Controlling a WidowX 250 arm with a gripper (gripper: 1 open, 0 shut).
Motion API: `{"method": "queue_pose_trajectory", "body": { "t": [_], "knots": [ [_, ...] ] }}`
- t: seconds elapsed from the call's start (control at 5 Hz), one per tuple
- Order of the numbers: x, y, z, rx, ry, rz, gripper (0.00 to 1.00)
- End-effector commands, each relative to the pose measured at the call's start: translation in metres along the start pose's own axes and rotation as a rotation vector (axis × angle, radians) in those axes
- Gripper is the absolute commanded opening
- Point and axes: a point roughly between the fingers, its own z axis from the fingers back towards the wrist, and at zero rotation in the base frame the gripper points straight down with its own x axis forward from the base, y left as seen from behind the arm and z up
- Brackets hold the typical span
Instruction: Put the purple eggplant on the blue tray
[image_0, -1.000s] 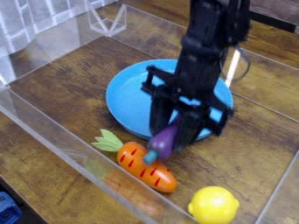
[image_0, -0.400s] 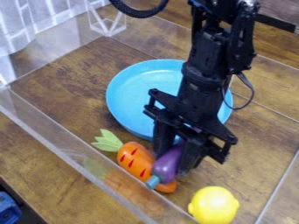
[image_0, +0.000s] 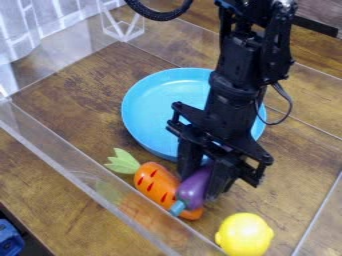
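The purple eggplant (image_0: 195, 186) stands tilted between my fingers, low over the wooden floor and against the right end of the orange carrot (image_0: 163, 187). My gripper (image_0: 201, 180) points steeply down and is shut on the eggplant. The teal stem tip pokes out at the eggplant's lower end. The blue tray (image_0: 154, 105) lies behind and to the left, partly hidden by my black arm. The eggplant is outside the tray, just in front of its near rim.
A yellow lemon (image_0: 245, 235) sits at the front right. The carrot's green leaves (image_0: 123, 159) point left. Clear plastic walls (image_0: 54, 145) fence the wooden floor, with the front wall close in front of the carrot and lemon.
My arm has shifted toward the front right and sunk a little with the eggplant, which now sits lower beside the carrot. My arm and the eggplant have moved only slightly over the last half second.
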Motion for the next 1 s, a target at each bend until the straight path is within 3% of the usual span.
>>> {"method": "queue_pose_trajectory", "body": {
  "t": [0.0, 0.8],
  "knots": [
    [0.0016, -0.0015, 0.0218, -0.018, -0.084, -0.009, 0.00],
    [0.0043, -0.0026, 0.0193, -0.040, -0.096, -0.040, 0.00]
  ]
}}
